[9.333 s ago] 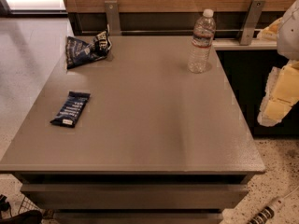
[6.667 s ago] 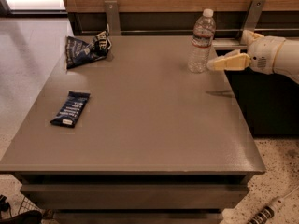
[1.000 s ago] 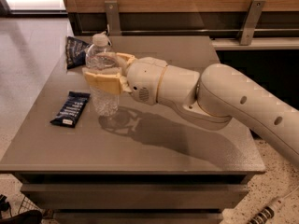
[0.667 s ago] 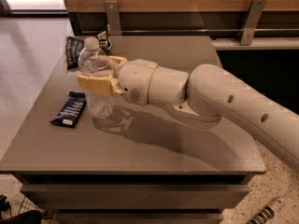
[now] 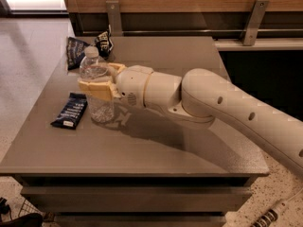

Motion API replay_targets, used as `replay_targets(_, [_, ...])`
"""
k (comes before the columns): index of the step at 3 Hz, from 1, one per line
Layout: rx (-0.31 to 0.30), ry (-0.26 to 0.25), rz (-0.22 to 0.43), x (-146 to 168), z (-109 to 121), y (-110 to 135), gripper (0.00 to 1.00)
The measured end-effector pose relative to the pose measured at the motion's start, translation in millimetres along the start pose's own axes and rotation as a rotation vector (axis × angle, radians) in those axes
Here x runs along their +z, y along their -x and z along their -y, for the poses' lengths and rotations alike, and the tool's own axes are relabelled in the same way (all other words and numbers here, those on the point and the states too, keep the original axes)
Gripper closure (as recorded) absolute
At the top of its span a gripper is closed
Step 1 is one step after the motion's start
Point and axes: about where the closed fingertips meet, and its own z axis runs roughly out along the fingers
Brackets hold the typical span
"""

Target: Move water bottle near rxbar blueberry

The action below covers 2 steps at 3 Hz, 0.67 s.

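The water bottle (image 5: 96, 86) is clear with a white cap and stands upright on the grey table (image 5: 156, 141), left of centre. My gripper (image 5: 100, 80) reaches in from the right and its cream fingers (image 5: 94, 89) are closed around the bottle's middle. The rxbar blueberry (image 5: 71, 110), a flat dark-blue wrapper with a white end patch, lies on the table just left of the bottle, a small gap apart.
A wrinkly dark-blue snack bag (image 5: 86, 48) lies at the table's back left. Two metal brackets (image 5: 113, 16) stand along the wooden back wall. The white arm (image 5: 213, 108) spans the table's right half. The table's left edge drops to the floor.
The gripper has carried the bottle further left and down, from the table's back right to right beside the blue bar. The bottle's base now seems to rest on the table.
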Motion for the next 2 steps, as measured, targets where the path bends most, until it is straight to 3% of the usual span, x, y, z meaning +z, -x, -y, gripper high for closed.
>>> replay_targets(2, [-0.056, -0.031, -0.029, 6.4, 1.8, -9.2, 0.99])
